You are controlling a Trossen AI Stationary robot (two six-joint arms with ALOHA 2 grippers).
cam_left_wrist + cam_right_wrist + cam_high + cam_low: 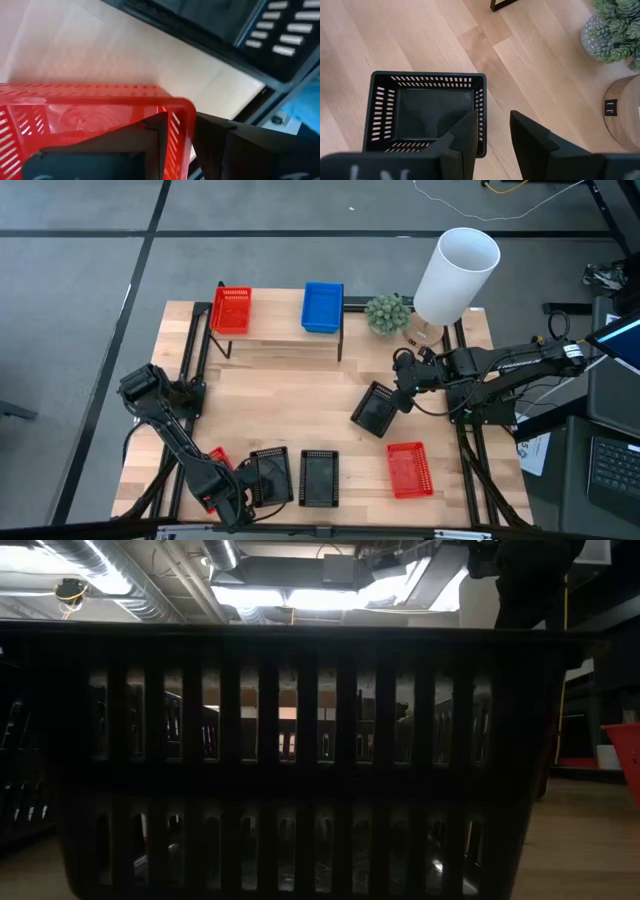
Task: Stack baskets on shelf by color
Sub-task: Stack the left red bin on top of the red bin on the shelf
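A red basket and a blue basket stand on the shelf at the table's far side. My left gripper is at the near left, part open around the wall of another red basket that the arm mostly hides from above. My right gripper is right of centre, part open above a black basket. Two black baskets and a red basket rest flat on the table near its front edge. My left gripper has the red basket's side wall near a corner between its fingers, one finger inside the basket and one outside. The fingers come steeply from above. Whether the basket rests on the table I cannot tell. My right gripper holds nothing, its fingers apart well above the black basket. The fingers slant down from the table's right. The basket lies flat on the table below them, turned at an angle.
A potted plant and a tall white cylinder stand at the far right, beside the shelf. One black basket fills the low view. Bare wood lies in the table's middle.
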